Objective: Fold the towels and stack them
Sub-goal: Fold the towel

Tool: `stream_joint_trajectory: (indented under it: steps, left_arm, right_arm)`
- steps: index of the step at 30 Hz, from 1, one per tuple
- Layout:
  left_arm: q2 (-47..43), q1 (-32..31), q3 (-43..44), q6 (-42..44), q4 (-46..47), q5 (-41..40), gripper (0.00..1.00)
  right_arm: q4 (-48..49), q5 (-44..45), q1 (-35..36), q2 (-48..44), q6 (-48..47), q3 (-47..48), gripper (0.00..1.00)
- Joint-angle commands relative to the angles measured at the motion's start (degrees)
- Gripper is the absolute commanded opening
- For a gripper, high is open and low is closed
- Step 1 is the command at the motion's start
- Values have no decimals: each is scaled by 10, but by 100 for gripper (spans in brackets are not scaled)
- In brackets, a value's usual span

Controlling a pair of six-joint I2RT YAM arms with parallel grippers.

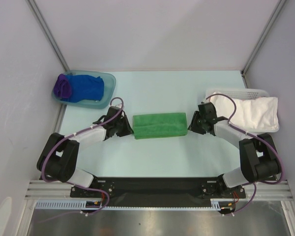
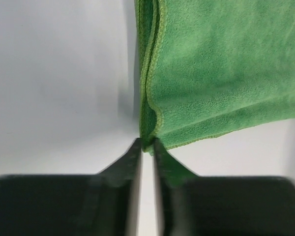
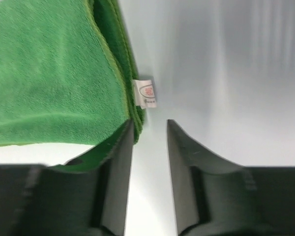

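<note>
You have the folded green towel [image 1: 160, 126] lying at the centre of the top view. Your left gripper [image 2: 147, 145] is clamped on a corner at its left end. Your right gripper [image 3: 150, 127] stands apart, with the towel's tagged edge against one finger.

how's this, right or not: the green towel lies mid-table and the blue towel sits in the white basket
Not right. The top external view shows the blue towel in the teal bin at back left, not the white basket. The green towel does lie mid-table.
</note>
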Motion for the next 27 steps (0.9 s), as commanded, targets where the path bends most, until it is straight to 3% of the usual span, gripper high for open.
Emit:
stream_joint_trajectory:
  steps: [1, 4, 14, 22, 27]
  left_arm:
    - [-9, -2, -3, 1, 16, 1, 25]
    - [-20, -2, 6, 3, 6, 2, 34]
    - [-36, -3, 37, 10, -27, -10, 36]
    - [62, -2, 172, 34, -78, -88, 39]
    - [136, -1, 237, 38, -92, -96, 38]
  right_arm:
    - [12, 13, 2, -24, -7, -6, 41]
    - [9, 13, 3, -35, -7, -3, 40]
    - [7, 36, 47, -44, 2, -7, 37]
    - [12, 61, 67, -11, -3, -2, 38]
    - [22, 61, 68, 9, -8, -6, 34]
